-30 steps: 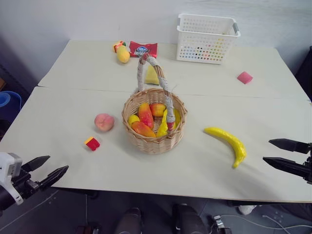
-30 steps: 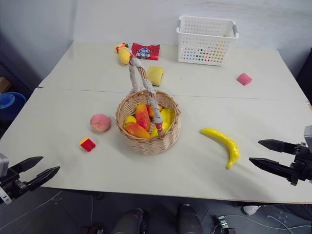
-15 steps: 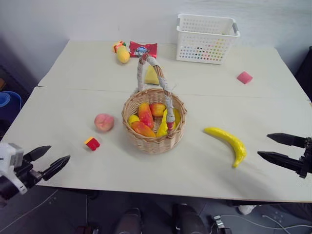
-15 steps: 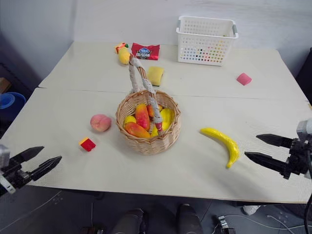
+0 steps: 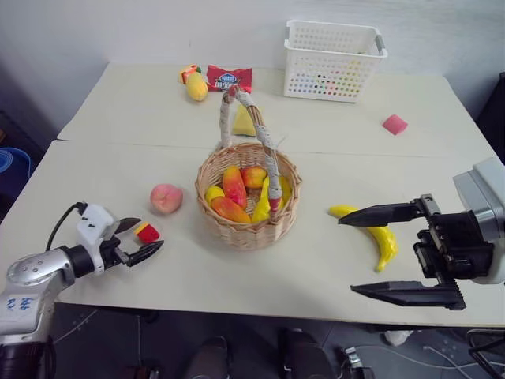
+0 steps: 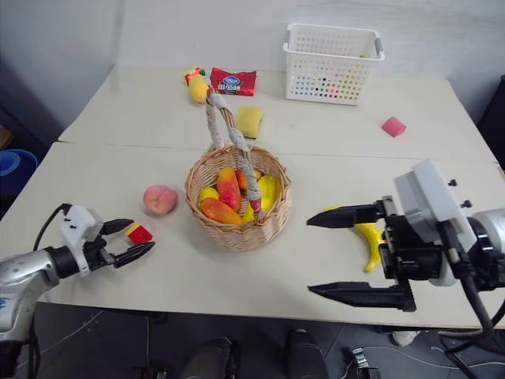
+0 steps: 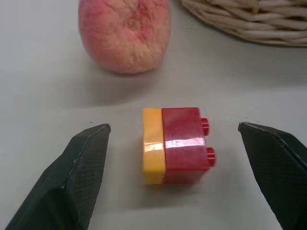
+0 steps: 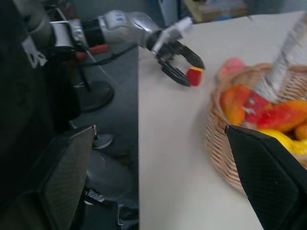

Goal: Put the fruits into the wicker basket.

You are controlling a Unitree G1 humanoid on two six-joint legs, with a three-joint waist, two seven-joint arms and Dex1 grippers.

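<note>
My left gripper (image 5: pixel 140 239) hovers low over the table (image 5: pixel 237 272) with its jaws spread wide and empty, straddling a small red and yellow block (image 7: pixel 176 145) rather than any fruit. The peach (image 5: pixel 166 198) lies just beyond that block, between the gripper and the wicker basket (image 5: pixel 248 204). To do this step well, I judge I should keep the open jaws around the block and close across its sides. My right gripper (image 5: pixel 384 254) is raised above the near edge of the table, jaws also wide apart and holding nothing, turned sideways toward the basket. The banana (image 5: pixel 375 234) lies on the table beside the basket, behind this gripper's upper finger as the head cameras see it. I would bring the jaws down across its thicker middle, clear of the basket's tall handle (image 5: pixel 254 134).

The upper finger crosses 1 end of the banana, so I cannot see it. In the right wrist view the basket is cut off at the edge and blurred. How much room is left in the basket is hard to judge.
</note>
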